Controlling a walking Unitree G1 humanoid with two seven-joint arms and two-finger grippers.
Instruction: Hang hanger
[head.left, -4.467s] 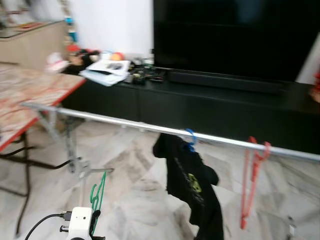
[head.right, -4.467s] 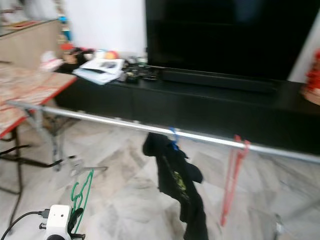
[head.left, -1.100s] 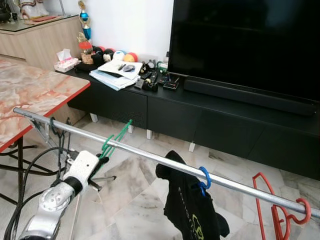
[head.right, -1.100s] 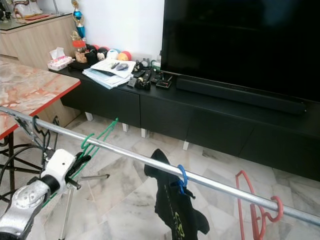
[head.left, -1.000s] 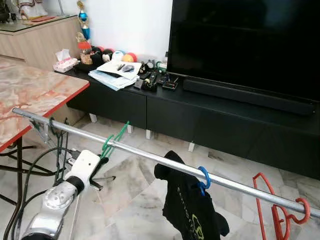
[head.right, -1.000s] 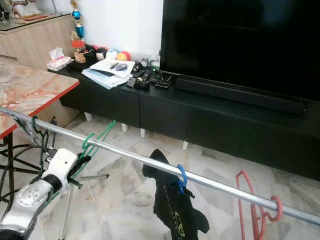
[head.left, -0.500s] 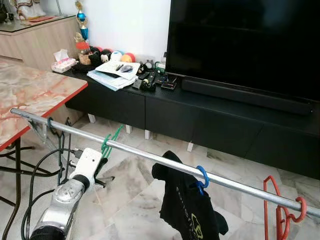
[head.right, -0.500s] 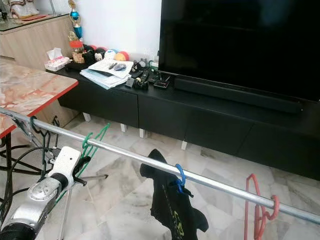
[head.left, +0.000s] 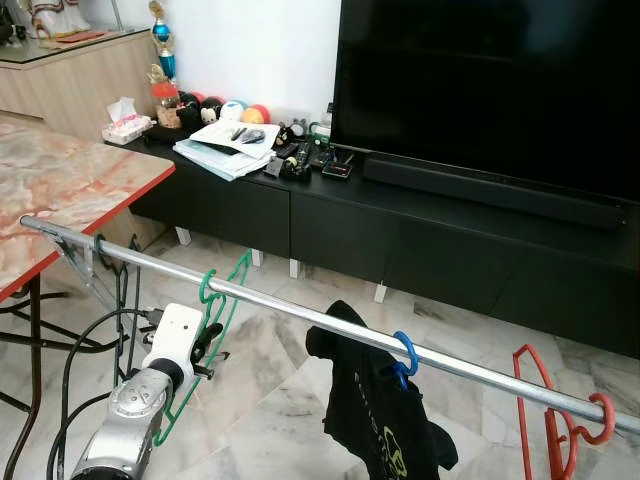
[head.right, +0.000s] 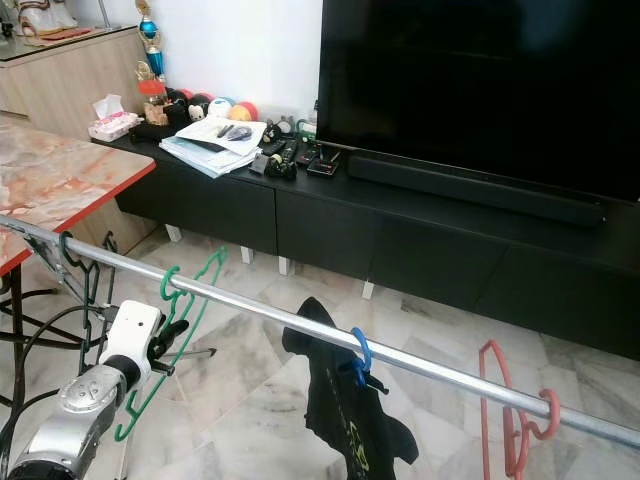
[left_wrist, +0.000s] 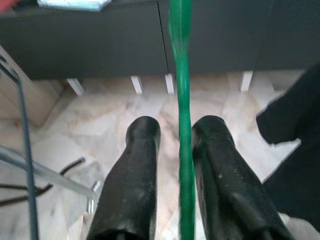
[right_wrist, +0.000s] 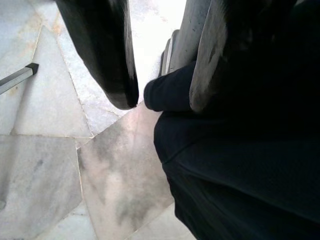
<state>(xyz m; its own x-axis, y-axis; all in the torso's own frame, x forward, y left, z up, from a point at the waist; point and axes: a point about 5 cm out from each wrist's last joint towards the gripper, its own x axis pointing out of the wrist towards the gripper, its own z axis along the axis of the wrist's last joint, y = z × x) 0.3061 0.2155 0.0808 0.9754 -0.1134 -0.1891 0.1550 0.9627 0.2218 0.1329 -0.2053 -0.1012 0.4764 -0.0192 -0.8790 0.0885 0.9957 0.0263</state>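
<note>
A large black television (head.left: 490, 90) stands on a long black TV cabinet (head.left: 400, 230) behind the silver clothes rail (head.left: 330, 325), which slants across the marble floor (head.left: 270, 400) before me. To the rail's left end stands a marble-topped counter (head.left: 60, 190) with a red edge. On the rail, a black T-shirt (head.left: 385, 420) hangs from a blue hanger (head.left: 402, 355), and further right a red hanger (head.left: 555, 420) hangs bare. Left of the T-shirt, the green hanger (head.left: 215, 320) has its hook over the rail. My left claw (left_wrist: 175, 150) sits just below the rail, its 2 fingers (left_wrist: 135, 175) slightly parted around the green hanger's wire, the wire against 1 finger. My right claw (right_wrist: 160, 75) hangs low beside dark fabric, its 2 fingers parted, holding nothing.
</note>
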